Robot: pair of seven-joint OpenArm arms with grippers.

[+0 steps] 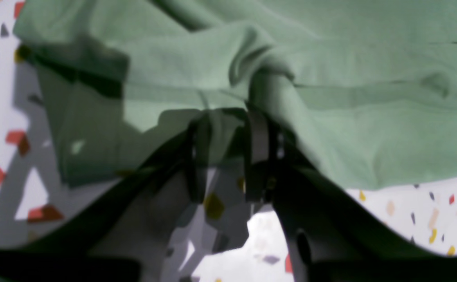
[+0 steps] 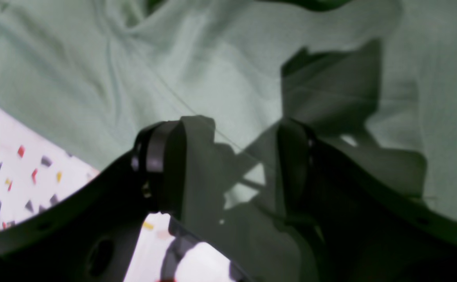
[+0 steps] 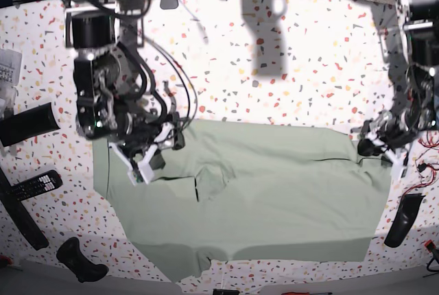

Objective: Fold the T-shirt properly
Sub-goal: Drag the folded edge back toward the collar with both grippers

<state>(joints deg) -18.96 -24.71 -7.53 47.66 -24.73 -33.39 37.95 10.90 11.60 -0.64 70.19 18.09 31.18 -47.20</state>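
The pale sage-green T-shirt [image 3: 274,185] lies spread on the speckled table, with a small wrinkle near its middle. My left gripper [image 3: 374,145] is at the shirt's upper right corner. In the left wrist view its fingers [image 1: 258,149] stand close together [image 1: 228,121], holding nothing, over the shirt [image 1: 369,117]. My right gripper [image 3: 147,164] hovers over the shirt's left part. In the right wrist view its fingers [image 2: 162,156] stand wide apart [image 2: 228,133] over the cloth [image 2: 76,78], holding nothing.
A black cylinder [image 3: 27,123], a remote [image 3: 31,185] and a black handle [image 3: 82,261] lie left of the shirt. A dark oblong object [image 3: 401,219] and red wires [image 3: 429,168] lie at the right edge. Speckled table [image 3: 288,68] shows behind the shirt.
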